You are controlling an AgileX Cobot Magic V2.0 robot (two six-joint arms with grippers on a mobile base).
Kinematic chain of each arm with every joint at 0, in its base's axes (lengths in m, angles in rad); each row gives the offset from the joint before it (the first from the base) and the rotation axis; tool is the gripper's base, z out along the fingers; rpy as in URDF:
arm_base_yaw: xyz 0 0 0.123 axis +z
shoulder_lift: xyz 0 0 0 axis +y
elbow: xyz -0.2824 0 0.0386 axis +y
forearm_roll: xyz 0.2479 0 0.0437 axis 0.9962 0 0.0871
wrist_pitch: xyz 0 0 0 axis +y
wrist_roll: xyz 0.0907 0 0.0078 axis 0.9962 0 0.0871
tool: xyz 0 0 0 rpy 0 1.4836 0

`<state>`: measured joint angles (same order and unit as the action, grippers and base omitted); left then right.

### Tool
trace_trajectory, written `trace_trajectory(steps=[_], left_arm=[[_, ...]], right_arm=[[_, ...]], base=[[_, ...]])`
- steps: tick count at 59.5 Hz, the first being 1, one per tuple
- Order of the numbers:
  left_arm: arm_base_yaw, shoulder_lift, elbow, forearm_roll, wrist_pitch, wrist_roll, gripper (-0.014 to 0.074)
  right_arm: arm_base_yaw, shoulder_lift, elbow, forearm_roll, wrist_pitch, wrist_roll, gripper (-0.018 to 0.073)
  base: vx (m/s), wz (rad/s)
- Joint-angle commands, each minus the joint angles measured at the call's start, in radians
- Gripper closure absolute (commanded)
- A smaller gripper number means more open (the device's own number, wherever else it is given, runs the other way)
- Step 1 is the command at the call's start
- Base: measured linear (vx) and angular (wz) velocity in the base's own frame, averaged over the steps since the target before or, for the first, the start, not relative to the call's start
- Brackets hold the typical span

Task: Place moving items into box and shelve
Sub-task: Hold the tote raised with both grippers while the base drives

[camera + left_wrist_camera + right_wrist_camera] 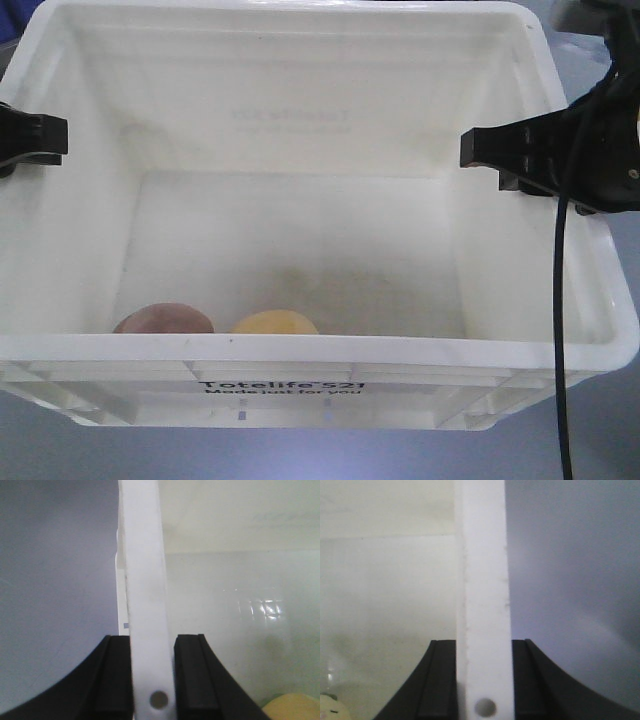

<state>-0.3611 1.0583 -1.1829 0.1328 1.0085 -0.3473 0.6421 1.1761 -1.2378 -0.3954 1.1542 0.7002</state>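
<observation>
The white box fills the front view, with "Totelife 521" printed on its near wall. Two moving items lie inside against that near wall: a pinkish-brown plush fruit and a yellow one. My left gripper is shut on the box's left rim, one black finger outside the wall and the other inside. My right gripper is shut on the right rim in the same way. A bit of the yellow fruit shows low in the left wrist view, and its pale edge in the right wrist view.
A grey surface lies under and around the box. A black cable hangs down from the right arm across the box's right rim. A sliver of something blue shows at the top left corner.
</observation>
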Motion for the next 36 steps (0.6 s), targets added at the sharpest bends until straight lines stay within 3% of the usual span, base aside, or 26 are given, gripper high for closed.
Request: trace_trajectory(steps=[1, 36], left_arm=[[0.007, -0.025, -0.035, 0.108, -0.076, -0.005, 0.0533], [0.007, -0.025, -0.035, 0.108, -0.076, -0.005, 0.0533]], right_arm=[[-0.012, -0.043, -0.037, -0.131, -0.036, 0.005, 0.0432], [-0.012, -0.043, -0.037, -0.131, -0.035, 0.005, 0.0432]], base=[[-0.16, 0.60], [-0.16, 0.62]])
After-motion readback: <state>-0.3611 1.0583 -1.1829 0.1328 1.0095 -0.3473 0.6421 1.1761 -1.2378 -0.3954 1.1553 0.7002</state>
